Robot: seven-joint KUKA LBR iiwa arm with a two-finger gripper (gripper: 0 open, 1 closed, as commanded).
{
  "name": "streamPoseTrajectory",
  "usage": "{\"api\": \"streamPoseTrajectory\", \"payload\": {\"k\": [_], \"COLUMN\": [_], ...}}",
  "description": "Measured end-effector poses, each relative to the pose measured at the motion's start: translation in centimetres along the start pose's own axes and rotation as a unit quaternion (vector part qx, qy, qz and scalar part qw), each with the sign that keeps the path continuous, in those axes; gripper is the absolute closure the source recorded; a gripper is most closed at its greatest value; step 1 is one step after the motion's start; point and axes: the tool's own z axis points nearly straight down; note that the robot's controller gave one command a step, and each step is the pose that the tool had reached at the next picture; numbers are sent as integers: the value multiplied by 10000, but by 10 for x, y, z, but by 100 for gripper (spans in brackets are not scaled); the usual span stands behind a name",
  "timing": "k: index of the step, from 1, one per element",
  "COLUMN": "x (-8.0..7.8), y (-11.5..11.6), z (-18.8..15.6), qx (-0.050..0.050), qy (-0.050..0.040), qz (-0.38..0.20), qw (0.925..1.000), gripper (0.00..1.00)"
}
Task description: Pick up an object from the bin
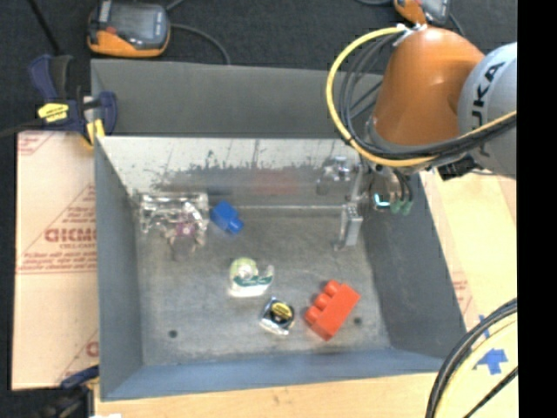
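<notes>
The hand (350, 232) is hanging over bare floor near the right wall of the bin (409, 268). I cannot tell if it is open or closed. It is not holding anything. The red block (331, 310) is lying nearest, just in front of the hand, so it is looking like the best pick. The hand should be coming straight down over its middle. The white tape roll (250, 277) and the blue block (227, 218) are lying farther left.

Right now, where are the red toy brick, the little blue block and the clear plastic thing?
red toy brick (331, 310): camera view, middle of its body.
little blue block (227, 218): camera view, its middle.
clear plastic thing (174, 216): camera view, its centre.
</notes>
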Motion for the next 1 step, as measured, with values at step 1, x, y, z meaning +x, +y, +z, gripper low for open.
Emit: {"api": "streamPoseTrajectory", "payload": {"k": [1], "x": [101], "y": [6], "z": [141], "qx": [0], "qy": [15], "qz": [-1320], "qw": [9913], "gripper": [0]}}
